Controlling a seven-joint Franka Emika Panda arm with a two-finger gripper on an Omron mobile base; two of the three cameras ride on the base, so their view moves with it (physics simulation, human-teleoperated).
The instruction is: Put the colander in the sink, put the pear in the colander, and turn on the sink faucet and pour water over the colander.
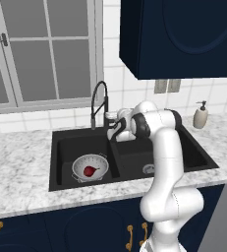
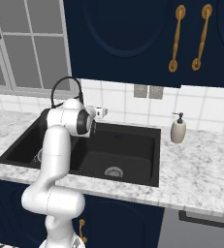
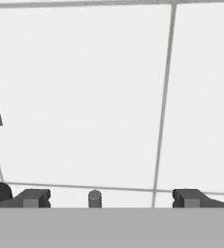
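The black sink (image 1: pixel 61 162) sits in the marbled counter (image 1: pixel 16 172); the faucet (image 1: pixel 99 101) rises at its far edge. The colander (image 1: pixel 78 165) rests in the left basin – pear (image 1: pixel 89 171) inside. Gripper (image 3: pixel 111 197) beside the faucet – fingers apart

This is a home kitchen. A black double-basin sink (image 1: pixel 61 162) is set into a white marbled worktop (image 1: pixel 16 167), with a black gooseneck faucet (image 1: pixel 99 103) at its 12 o'clock. Navy cabinets with brass handles (image 2: pixel 176 36) hang above and stand below. White wall tiles (image 2: pixel 118 104), a paned window (image 1: pixel 36 49) at 11 o'clock and a soap dispenser (image 2: pixel 178 128) at 2 o'clock complete it.
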